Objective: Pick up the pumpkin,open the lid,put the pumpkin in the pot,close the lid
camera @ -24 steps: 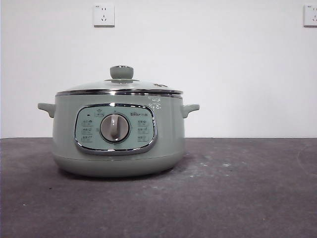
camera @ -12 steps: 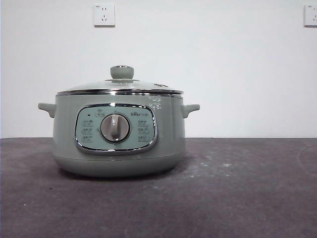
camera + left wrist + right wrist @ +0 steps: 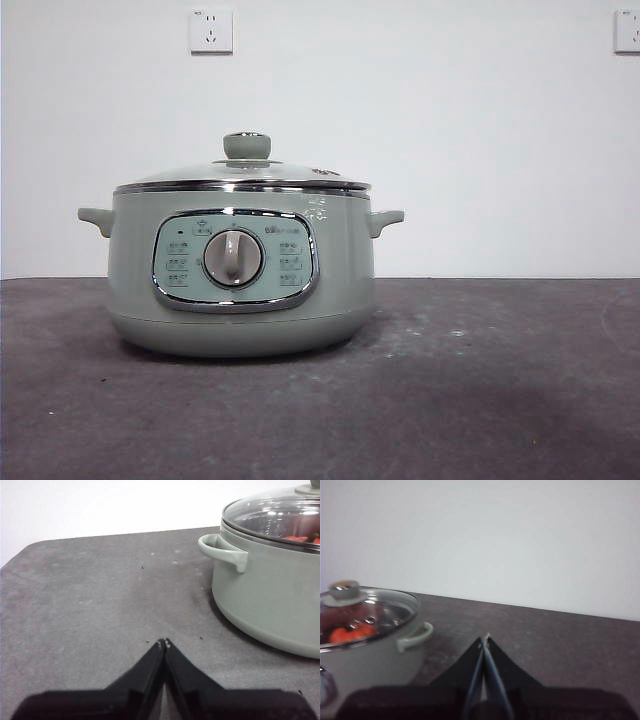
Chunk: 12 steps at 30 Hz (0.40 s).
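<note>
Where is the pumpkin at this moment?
The pumpkin is inside the pot, under the closed glass lid; both wrist views show its orange through the glass, while the front view hides it.

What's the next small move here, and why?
Probably none beyond keeping both arms parked. The orange-red toy pumpkin shows through the domed glass lid, which sits on the sage-green electric pot. The left gripper and right gripper are shut, empty and clear of the pot.
</note>
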Tool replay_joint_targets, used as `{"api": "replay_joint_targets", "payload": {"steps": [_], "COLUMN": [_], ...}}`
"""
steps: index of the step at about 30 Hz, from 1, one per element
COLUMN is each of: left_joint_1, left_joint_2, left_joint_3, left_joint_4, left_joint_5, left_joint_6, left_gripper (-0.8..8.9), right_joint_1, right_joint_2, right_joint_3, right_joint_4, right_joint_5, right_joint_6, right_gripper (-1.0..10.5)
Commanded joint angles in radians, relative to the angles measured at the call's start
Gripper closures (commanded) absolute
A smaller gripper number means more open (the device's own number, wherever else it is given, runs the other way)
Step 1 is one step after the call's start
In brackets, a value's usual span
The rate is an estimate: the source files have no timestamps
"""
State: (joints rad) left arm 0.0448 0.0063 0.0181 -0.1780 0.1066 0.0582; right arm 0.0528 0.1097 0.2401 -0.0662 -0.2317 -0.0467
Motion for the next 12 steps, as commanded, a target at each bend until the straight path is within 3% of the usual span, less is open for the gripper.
{"api": "replay_joint_targets", "payload": {"steps": [1, 12], "left_joint_1": [0.002, 0.002], "left_joint_2": [0.0, 0.0], "left_joint_3": [-0.015, -0.015], "left_joint_4": [-0.001, -0.001], "left_joint_5": [-0.001, -0.001], "left_joint_6": [-0.01, -0.01], "left_gripper": [8.17, 8.17], "right_joint_1": [0.0, 0.0], "right_joint_2": [-0.046, -0.109], "right_joint_3": [-0.084, -0.222], "right_joint_4": [0.014, 0.008], "right_joint_5": [0.042, 0.058], "right_joint_6": [0.024, 0.055], "right_gripper": [9.5, 9.5]}}
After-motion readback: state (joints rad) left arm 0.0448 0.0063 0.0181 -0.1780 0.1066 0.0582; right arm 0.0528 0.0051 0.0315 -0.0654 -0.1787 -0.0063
